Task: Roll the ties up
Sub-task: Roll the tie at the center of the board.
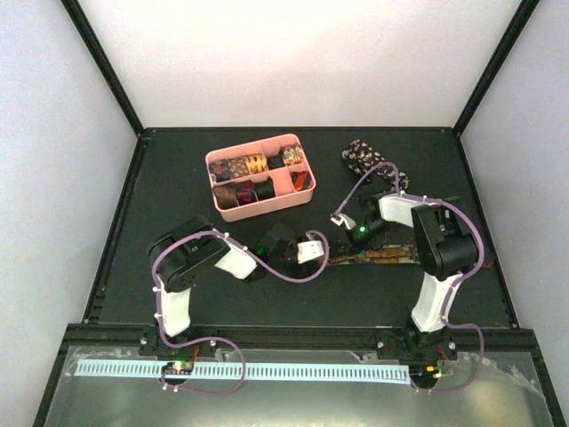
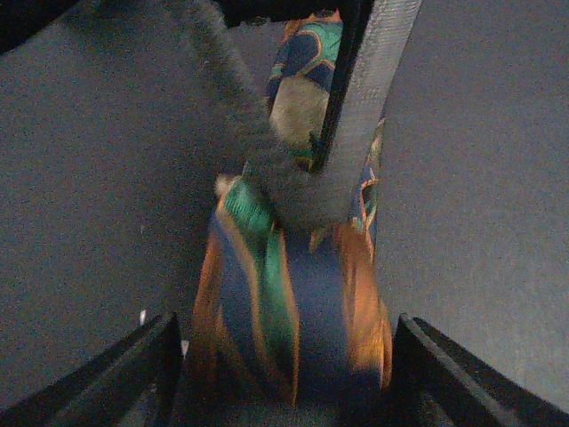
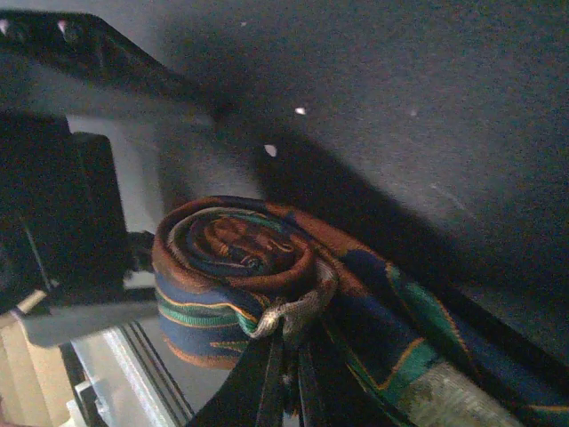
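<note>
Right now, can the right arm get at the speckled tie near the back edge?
Probably yes: the speckled tie lies just beyond the right gripper, nothing between them, but that gripper is pinching the patterned tie.

In the left wrist view the tie [image 2: 293, 311] is a blur, and its near end runs off the bottom edge. The left fingertips show at the bottom corners, with the tie between them. From above, the tie's rolled end cannot be seen, and the rolls [image 1: 258, 165] in the tray [image 1: 267, 207] are too small to tell apart.
</note>
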Controlling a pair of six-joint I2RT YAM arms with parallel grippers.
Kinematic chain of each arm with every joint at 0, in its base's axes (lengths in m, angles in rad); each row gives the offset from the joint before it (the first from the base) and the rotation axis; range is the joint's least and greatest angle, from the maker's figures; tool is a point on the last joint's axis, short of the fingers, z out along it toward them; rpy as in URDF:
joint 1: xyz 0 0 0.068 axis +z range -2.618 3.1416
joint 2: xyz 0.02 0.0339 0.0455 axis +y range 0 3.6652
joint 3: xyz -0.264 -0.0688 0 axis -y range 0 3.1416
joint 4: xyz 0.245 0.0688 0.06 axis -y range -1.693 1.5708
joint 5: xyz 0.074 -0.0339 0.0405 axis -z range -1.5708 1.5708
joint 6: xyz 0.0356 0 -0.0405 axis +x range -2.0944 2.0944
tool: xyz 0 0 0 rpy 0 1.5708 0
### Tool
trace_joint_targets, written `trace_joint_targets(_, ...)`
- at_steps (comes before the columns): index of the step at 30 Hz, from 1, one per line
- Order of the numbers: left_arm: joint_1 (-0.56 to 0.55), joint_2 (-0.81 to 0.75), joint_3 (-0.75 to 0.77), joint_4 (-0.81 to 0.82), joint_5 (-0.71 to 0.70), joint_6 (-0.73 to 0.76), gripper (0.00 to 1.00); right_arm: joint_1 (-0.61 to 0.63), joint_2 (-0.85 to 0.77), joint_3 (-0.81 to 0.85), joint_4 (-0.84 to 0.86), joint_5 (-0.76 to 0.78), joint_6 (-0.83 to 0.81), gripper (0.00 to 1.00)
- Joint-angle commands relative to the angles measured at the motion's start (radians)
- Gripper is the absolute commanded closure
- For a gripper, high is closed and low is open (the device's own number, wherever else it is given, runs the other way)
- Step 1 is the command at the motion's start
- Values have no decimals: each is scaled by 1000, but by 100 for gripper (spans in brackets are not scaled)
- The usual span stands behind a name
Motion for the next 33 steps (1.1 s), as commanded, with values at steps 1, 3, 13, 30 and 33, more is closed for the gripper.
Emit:
trace_joint_targets(1, 46, -4, -97, 272, 118, -139, 21, 3, 53, -12, 17, 150, 29, 98)
trace_joint_targets(3, 50, 13, -126, 367, 128, -168, 19, 7, 94, -1, 3, 144, 27, 98)
trace_joint_targets(13, 68, 96, -162, 544, 196, -252, 15, 61, 184, 1, 94, 61, 58, 98)
trace_joint_targets(30, 2, 174, -21, 327, 86, -143, 57, 60, 146, -16, 92, 50, 44, 96)
trace_joint_targets(33, -6, 128, -5, 162, 43, -93, 68, 51, 113, -12, 72, 40, 25, 89)
